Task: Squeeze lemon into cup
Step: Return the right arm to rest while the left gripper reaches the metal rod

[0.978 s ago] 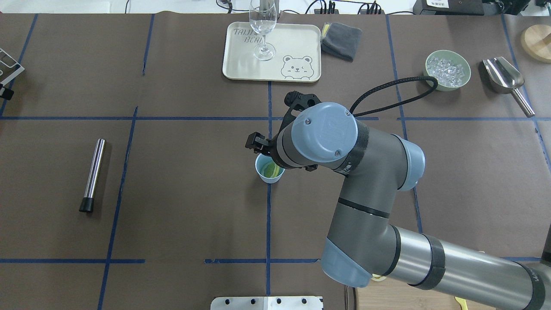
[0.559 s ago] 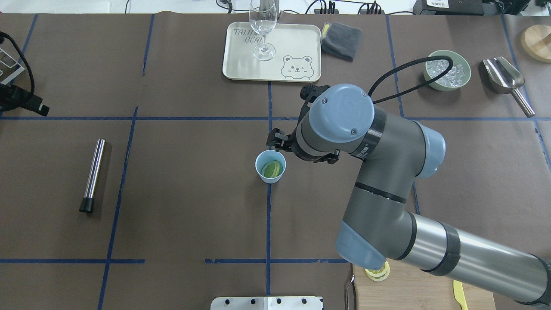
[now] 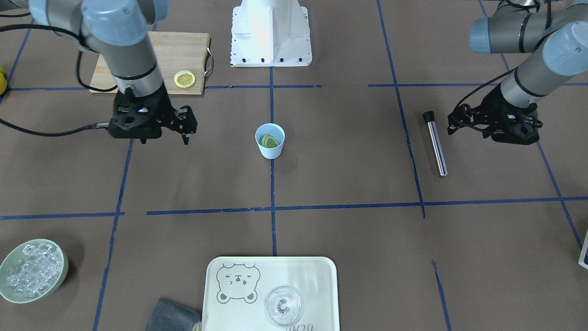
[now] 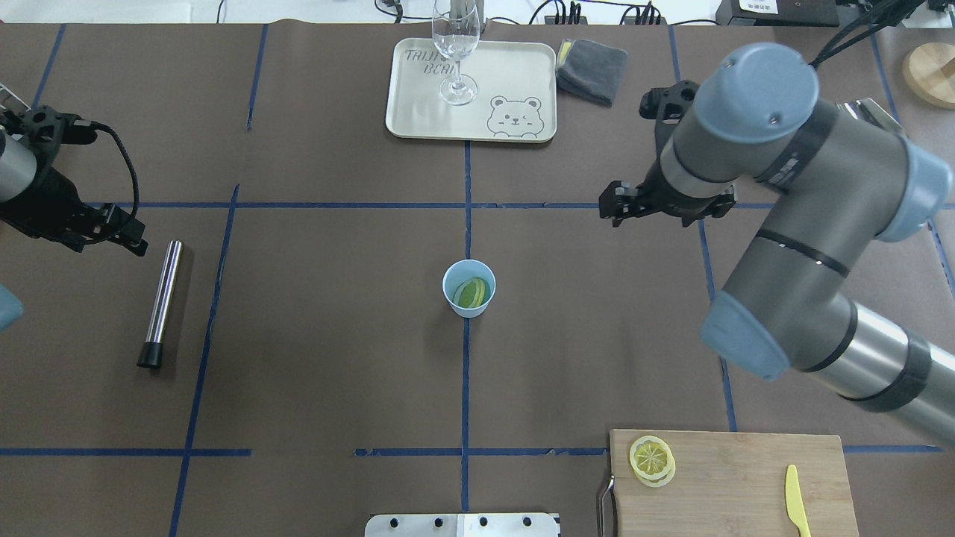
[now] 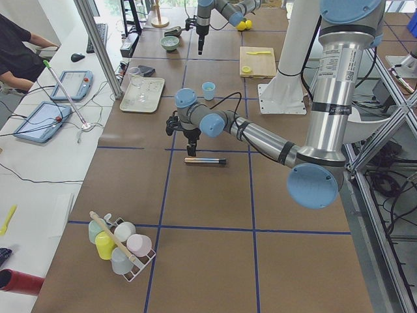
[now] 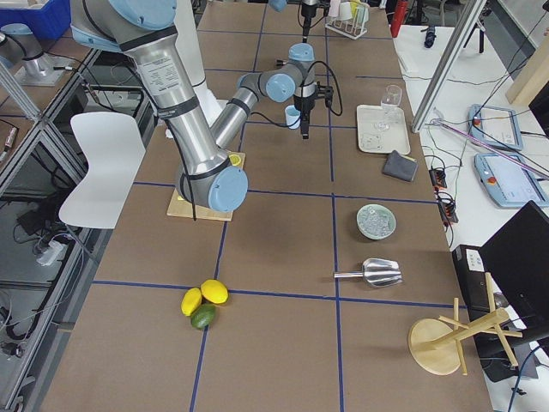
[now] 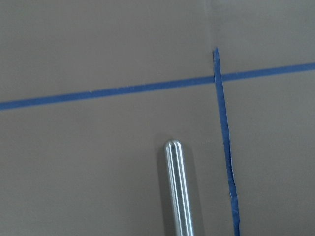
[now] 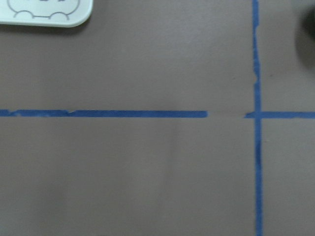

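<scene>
Right gripper (image 4: 609, 211) has swung off the cup (image 4: 447, 283), fingers spread; lemon (image 4: 471, 292) inside.

Looked like a robotics lab: table (image 4: 313, 358) papered brown with blue tape grid (image 4: 465, 388), aluminium post (image 5: 98, 45) at its edge, teach pendants (image 5: 70, 83) on white side table (image 5: 39, 176), person (image 5: 16, 39) sat there.

I am watching a bear-printed tray (image 4: 522, 67) carrying a wine glass (image 4: 456, 41); a grey cloth (image 4: 593, 68) is lying just beside the tray, and a steel rod (image 4: 163, 298) is lying well apart from it.
</scene>
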`<state>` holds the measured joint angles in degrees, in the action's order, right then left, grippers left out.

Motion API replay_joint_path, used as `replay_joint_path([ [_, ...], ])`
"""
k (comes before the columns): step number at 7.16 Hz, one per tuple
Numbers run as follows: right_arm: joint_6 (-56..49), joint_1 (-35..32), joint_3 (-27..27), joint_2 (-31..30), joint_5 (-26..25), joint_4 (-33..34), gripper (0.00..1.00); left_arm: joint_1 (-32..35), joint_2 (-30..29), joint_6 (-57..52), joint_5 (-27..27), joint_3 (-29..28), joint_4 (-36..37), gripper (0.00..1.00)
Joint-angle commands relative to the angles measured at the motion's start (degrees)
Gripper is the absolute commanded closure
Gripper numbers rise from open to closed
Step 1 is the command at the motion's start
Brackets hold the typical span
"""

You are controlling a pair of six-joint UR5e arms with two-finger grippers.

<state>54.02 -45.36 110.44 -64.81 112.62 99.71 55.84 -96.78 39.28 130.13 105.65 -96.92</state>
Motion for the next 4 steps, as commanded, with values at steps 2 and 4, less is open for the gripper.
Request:
replay_joint_path([
  [2, -25.4, -15.9, -0.2, -9.7, 10.7, 0.0, 0.0, -3.1, -4.7, 1.9, -0.5, -7.3, 0.0, 0.0],
  [4, -39.5, -25.6, -3.3, -13.7, 18.9, 0.0, 0.0, -4.7, -4.9, 1.8, -0.5, -9.0, -0.6, 0.0],
])
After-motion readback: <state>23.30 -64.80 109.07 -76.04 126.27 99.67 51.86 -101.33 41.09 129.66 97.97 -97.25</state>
